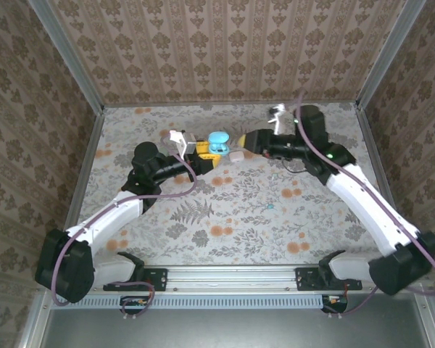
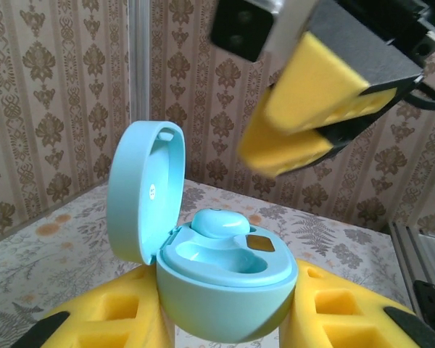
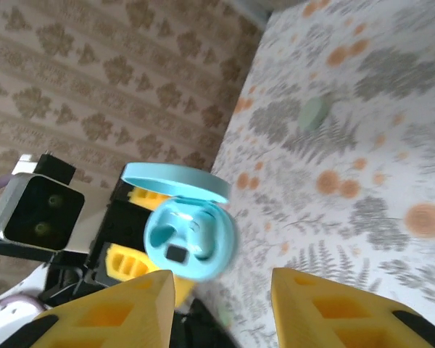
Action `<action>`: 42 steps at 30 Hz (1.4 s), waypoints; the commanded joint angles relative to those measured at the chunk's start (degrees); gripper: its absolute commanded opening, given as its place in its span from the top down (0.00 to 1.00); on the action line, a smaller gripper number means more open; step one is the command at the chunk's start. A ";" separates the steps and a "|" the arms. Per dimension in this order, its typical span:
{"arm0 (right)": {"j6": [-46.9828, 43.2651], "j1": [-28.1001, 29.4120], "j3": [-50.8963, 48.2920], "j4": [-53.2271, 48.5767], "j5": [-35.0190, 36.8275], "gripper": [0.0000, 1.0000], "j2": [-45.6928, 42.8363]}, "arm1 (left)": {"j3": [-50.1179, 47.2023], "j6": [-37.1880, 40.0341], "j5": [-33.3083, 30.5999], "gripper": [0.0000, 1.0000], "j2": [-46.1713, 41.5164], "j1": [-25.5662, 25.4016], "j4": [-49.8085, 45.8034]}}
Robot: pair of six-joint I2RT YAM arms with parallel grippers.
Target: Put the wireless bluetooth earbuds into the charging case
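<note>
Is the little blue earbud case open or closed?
Open. The pale teal pebble-shaped plastic charging case has its round lid standing upright, and the pockets inside show, one holding a pale teal earbud.

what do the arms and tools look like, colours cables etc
The left arm and right arm have white links, black joints and black bases, each trailed by a purplish cable. The left tool and right tool have thick yellow fingers with square recesses on black bodies. A green light glows on the right arm.
</note>
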 commanded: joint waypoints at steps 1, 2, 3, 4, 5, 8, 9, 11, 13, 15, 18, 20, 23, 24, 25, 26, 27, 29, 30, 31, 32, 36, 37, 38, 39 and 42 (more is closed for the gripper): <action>-1.00 -5.47 -6.41 -8.08 8.32 0.59 -4.44 | 0.69 1.75 -1.26 0.74 -2.33 -0.19 0.17; -1.75 -7.07 -8.29 -11.58 11.21 0.59 -4.91 | 0.67 1.87 -1.50 0.74 -2.50 -0.21 0.02; -2.72 -8.13 -9.73 -15.09 13.72 0.59 -4.81 | 0.67 1.85 -1.60 0.74 -2.52 -0.19 0.02; -3.89 -8.94 -11.23 -18.17 16.30 0.60 -4.32 | 0.66 1.87 -1.73 0.74 -2.58 -0.19 0.07; -4.63 -9.28 -12.41 -20.37 17.75 0.60 -3.66 | 0.67 1.86 -1.84 0.74 -2.70 -0.20 0.07; -4.55 -9.39 -16.41 -23.20 18.44 0.60 -0.40 | 0.80 1.78 -2.03 0.74 -2.70 -0.19 -0.13; -3.78 -9.11 -17.52 -23.36 17.83 0.60 0.79 | 0.78 1.69 -2.12 0.73 -2.70 -0.26 -0.22; -2.27 -7.82 -20.33 -20.99 16.68 0.59 2.36 | 0.93 1.69 -2.06 0.74 -2.51 -0.21 -0.20; -0.40 -6.50 -22.99 -18.05 16.39 0.57 4.07 | 1.02 1.70 -2.18 0.74 -2.35 -0.27 -0.16; 1.09 -5.78 -24.78 -15.87 16.13 0.56 6.14 | 1.06 1.52 -2.10 0.74 -2.26 -0.29 -0.15; 2.83 -4.54 -26.88 -11.90 15.99 0.55 8.62 | 1.04 1.59 -2.10 0.73 -2.35 -0.28 -0.44; 3.92 -4.01 -27.61 -8.74 15.07 0.55 11.57 | 1.02 1.78 -2.09 0.73 -2.43 -0.28 -0.53; 5.41 -3.46 -28.28 -4.84 13.77 0.55 14.07 | 1.17 1.87 -1.97 0.73 -2.50 -0.28 -0.83; 6.02 -3.48 -28.50 -3.70 13.52 0.55 14.70 | 1.14 1.91 -1.98 0.73 -2.52 -0.28 -0.97; 6.68 -3.46 -28.82 -2.44 13.40 0.55 15.20 | 1.18 2.03 -2.07 0.73 -2.61 -0.30 -1.16; 7.19 -3.40 -28.93 -1.71 13.32 0.55 15.54 | 1.17 1.98 -2.06 0.73 -2.71 -0.28 -1.22; 7.55 -3.41 -29.04 -1.10 13.47 0.54 15.85 | 1.11 2.13 -2.21 0.73 -2.74 -0.28 -1.30; 8.00 -3.45 -29.36 -0.09 13.74 0.54 16.48 | 1.03 2.17 -2.32 0.73 -2.79 -0.25 -1.47; 8.16 -3.48 -29.34 0.25 13.83 0.54 17.03 | 1.09 2.13 -2.30 0.73 -2.79 -0.28 -1.56; 8.40 -3.50 -29.37 0.55 13.76 0.55 17.51 | 1.18 2.08 -2.32 0.73 -2.70 -0.28 -1.50; 8.67 -3.48 -29.47 0.97 13.61 0.55 17.86 | 1.14 2.21 -2.32 0.73 -2.65 -0.27 -1.56; 9.13 -3.41 -29.74 1.88 13.59 0.56 18.58 | 1.35 2.28 -2.25 0.73 -2.46 -0.27 -1.73; 9.14 -3.42 -29.74 2.61 13.25 0.56 18.63 | 1.46 2.31 -2.29 0.73 -2.44 -0.27 -1.72; 9.23 -3.41 -29.82 3.42 12.88 0.57 18.59 | 1.46 2.29 -2.24 0.73 -2.35 -0.25 -1.74; 9.23 -3.38 -29.67 4.21 12.35 0.58 18.62 | 1.39 2.22 -2.28 0.73 -2.20 -0.20 -1.73; 8.57 -3.30 -28.64 4.76 11.42 0.59 19.17 | 1.57 2.07 -2.19 0.73 -2.09 -0.23 -1.72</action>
